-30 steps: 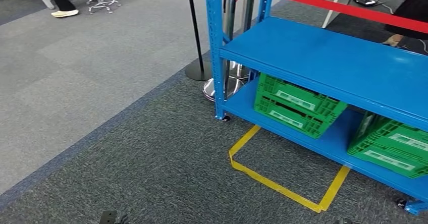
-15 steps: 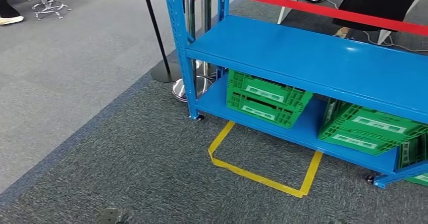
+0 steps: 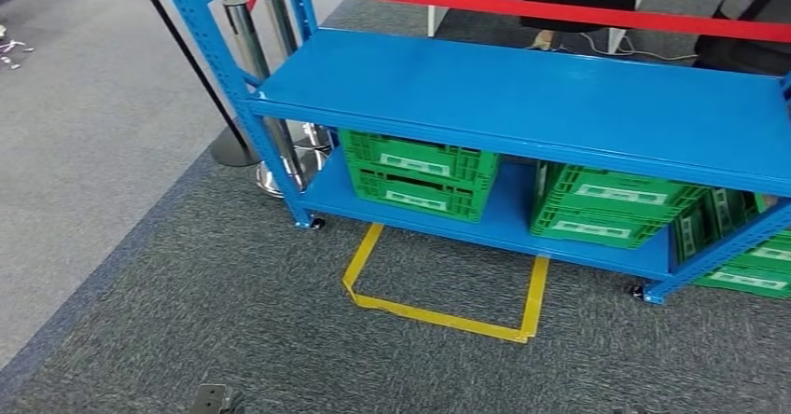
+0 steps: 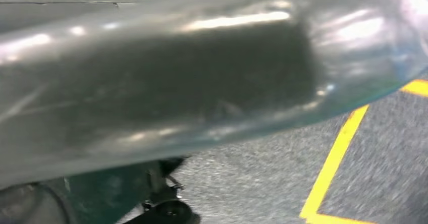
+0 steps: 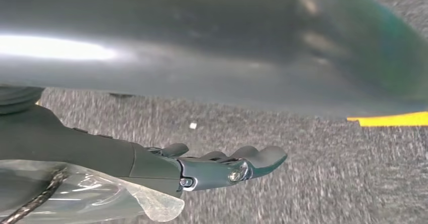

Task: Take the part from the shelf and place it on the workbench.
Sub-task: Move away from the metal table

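Down on the left of the head view, pale grey carpet [image 3: 84, 134] gives way to dark speckled carpet [image 3: 233, 321], and a black stanchion [image 3: 201, 83] stands beside two chrome stanchion posts [image 3: 256, 78] at the shelf's left end. A blue metal shelf [image 3: 522, 97] on castors spans the middle and right, its upper deck bare in what shows; no part can be made out on it, so where the task's part sits cannot be told. On the lower deck sit two green crates, a left crate [image 3: 418, 173] and a middle crate [image 3: 606, 205], close to each other, with more green crates [image 3: 746, 246] at the right end, partly hidden by the frame so their count is unclear. A yellow tape outline [image 3: 438, 313] marks three sides of a square on the floor in front. A red barrier belt [image 3: 560, 11] runs behind the shelf. In the right wrist view the right hand [image 5: 222, 164] hangs over the carpet, fingers stretched out and apart, holding nothing. The left wrist view is blurred by a shiny cover, and the left hand's state cannot be told.
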`<state>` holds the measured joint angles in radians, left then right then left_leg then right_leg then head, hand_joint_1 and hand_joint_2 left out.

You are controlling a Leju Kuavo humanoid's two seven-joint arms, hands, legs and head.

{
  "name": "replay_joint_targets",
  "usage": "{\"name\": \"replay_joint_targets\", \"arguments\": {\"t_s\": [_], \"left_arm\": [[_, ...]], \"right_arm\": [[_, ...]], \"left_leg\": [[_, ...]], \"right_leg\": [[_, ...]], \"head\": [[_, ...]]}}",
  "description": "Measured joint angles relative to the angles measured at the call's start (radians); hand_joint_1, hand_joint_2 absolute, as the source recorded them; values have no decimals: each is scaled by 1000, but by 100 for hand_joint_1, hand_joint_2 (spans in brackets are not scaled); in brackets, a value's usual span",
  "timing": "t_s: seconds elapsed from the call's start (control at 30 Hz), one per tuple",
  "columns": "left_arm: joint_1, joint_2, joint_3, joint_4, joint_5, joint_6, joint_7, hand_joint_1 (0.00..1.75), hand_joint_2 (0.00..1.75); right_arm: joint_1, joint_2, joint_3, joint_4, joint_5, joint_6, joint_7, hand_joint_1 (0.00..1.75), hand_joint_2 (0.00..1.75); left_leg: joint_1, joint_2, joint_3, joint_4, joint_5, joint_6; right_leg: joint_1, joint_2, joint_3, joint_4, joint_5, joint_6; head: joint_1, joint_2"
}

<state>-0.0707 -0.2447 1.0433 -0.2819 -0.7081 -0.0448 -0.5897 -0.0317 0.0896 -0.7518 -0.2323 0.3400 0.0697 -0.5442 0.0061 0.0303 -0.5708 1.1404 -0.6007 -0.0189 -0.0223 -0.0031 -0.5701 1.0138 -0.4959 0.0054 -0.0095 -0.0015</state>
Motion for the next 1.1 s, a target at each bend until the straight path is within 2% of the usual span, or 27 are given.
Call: {"name": "replay_joint_targets", "arguments": {"t_s": [0.03, 0.07, 0.1, 0.13, 0.2, 0.23, 0.27, 0.33, 0.37, 0.43, 0.5, 0.57, 0.6, 0.63, 0.7, 0.73, 0.77, 0.8, 0.87, 0.93, 0.97, 1.0, 1.07, 1.1], "left_arm": [[2, 0, 0, 0, -2, 1, 0, 0, 0], [3, 0, 0, 0, -3, 1, 0, 0, 0], [4, 0, 0, 0, -4, 2, 0, 0, 0], [4, 0, 0, 0, -4, 3, 0, 0, 0], [3, 1, 0, 0, -4, 4, 0, 0, 0], [2, 2, 0, 0, -5, 5, 0, 0, 0], [1, 3, 0, 0, -5, 6, 0, 0, 0], [-1, 4, 0, 0, -6, 7, -1, 0, 0], [-2, 4, 0, 0, -7, 7, -1, 0, 0], [-1, 4, 1, 0, -6, 7, -1, 0, 0], [0, 3, 1, 0, -7, 6, -1, 0, 0], [3, 2, 1, 0, -7, 6, -1, 0, 0], [4, 2, 1, 0, -8, 6, -1, 0, 0], [5, 2, 1, 0, -8, 6, -1, 0, 0], [7, 2, 1, 0, -9, 6, -1, 0, 0], [6, 2, 2, 0, -9, 6, -1, 0, 0], [6, 2, 2, 0, -10, 7, -1, 0, 0], [5, 2, 2, 0, -10, 7, -1, 0, 0], [5, 2, 2, 0, -11, 7, -1, 0, 0], [5, 2, 2, 0, -12, 7, -2, 0, 0], [4, 2, 2, 0, -12, 8, -2, 0, 0], [3, 2, 2, 0, -12, 8, -2, 0, 0], [4, 3, 2, 0, -12, 8, -2, 0, 0], [5, 3, 3, 0, -12, 9, -2, 0, 0]], "right_arm": [[-1, 0, 0, 0, 3, 5, 2, 0, 0], [-1, 0, 0, 0, 6, 9, 3, 0, 0], [0, 0, 0, 0, 9, 12, 5, 0, 0], [1, 0, 0, 0, 12, 14, 5, 0, 0], [3, 0, 0, 0, 17, 18, 6, 0, 0], [3, 0, 0, 0, 19, 20, 6, 0, 0], [3, 0, 0, 0, 20, 20, 5, 0, 0], [7, 1, 0, 0, 22, 20, 3, 0, 0], [10, 0, 0, 0, 23, 20, 2, 0, 0], [12, -1, 0, 0, 26, 17, -2, 0, 0], [4, -1, 0, 0, 31, 16, -6, 0, 0], [-1, -1, -1, 0, 34, 16, -7, 0, 0], [0, -1, -1, 0, 36, 16, -7, 0, 0], [3, -1, -2, 0, 38, 15, -8, 0, 0], [5, -2, -4, 0, 41, 14, -9, 0, 0], [4, -2, -5, 0, 42, 13, -11, 0, 0], [2, -2, -5, 0, 44, 13, -13, 0, 0], [1, -3, -5, 0, 46, 13, -14, 0, 0], [1, -3, -6, 0, 48, 12, -16, 0, 0], [4, -2, -7, 0, 50, 12, -16, 0, 0], [4, -2, -7, 0, 51, 12, -16, 0, 0], [3, -2, -8, 0, 51, 12, -17, 0, 0], [1, -3, -12, 0, 52, 11, -17, 0, 0], [2, -3, -14, 0, 53, 11, -18, 0, 0]], "left_leg": [[0, -12, -35, 71, -28, 0], [0, -17, -65, 126, -42, 0], [0, -20, -81, 150, -36, 2], [0, -22, -82, 136, -10, 7], [-3, -41, -43, 21, 72, 24], [-4, -55, -21, -41, 101, 35], [-6, -68, -3, -88, 116, 42], [-10, -77, 9, -126, 113, 49], [-10, -75, 15, -134, 112, 50], [-7, -67, 28, -145, 113, 54], [-6, -56, 37, -149, 112, 59], [-8, -44, 41, -149, 107, 60], [-8, -40, 44, -149, 104, 60], [-8, -37, 49, -149, 99, 58], [-6, -33, 64, -149, 87, 52], [-7, -30, 71, -148, 81, 47], [-8, -29, 75, -148, 75, 41], [-9, -27, 77, -147, 71, 35], [-11, -25, 83, -144, 65, 24], [-9, -26, 80, -114, 59, 15], [-7, -27, 64, -77, 49, 11], [-6, -27, 34, -20, 32, 6], [-4, -27, -47, 104, -20, 1], [-4, -27, -79, 141, -38, 0]], "right_leg": [[1, 13, 0, 0, 0, -3], [2, 27, 2, 0, -1, -5], [3, 40, 4, 0, -2, -6], [4, 52, 8, 0, -4, -6], [4, 74, 15, 0, -7, -6], [5, 83, 16, 0, -10, -3], [5, 90, 15, 0, -12, 2], [3, 98, 13, 5, -6, 17], [1, 97, 12, 8, -3, 25], [3, 67, 0, 32, -15, 36], [4, 28, -46, 116, -63, 41], [3, 14, -114, 230, -107, 45], [3, 12, -134, 258, -109, 46], [2, 11, -137, 250, -93, 48], [1, 6, -92, 139, -19, 48], [3, 2, -65, 76, 3, 47], [5, -2, -45, 32, 9, 41], [7, -4, -33, 10, 9, 33], [9, -3, -24, 6, 1, 13], [7, -1, -7, 3, 1, 1], [6, 0, 4, 1, -2, -4], [5, 0, 11, 0, -6, -8], [7, 3, 25, 0, -19, -13], [8, 6, 34, 0, -26, -14]], "head": [[0, 0], [0, 0], [-1, 0], [-1, 0], [-1, 0], [0, 0], [-1, 0], [-2, 0], [-3, 0], [0, 0], [3, 0], [4, 0], [4, 0], [4, 0], [4, 0], [5, 0], [5, 0], [5, 0], [4, 0], [2, 0], [1, 0], [1, 0], [1, 0], [1, 0]]}}
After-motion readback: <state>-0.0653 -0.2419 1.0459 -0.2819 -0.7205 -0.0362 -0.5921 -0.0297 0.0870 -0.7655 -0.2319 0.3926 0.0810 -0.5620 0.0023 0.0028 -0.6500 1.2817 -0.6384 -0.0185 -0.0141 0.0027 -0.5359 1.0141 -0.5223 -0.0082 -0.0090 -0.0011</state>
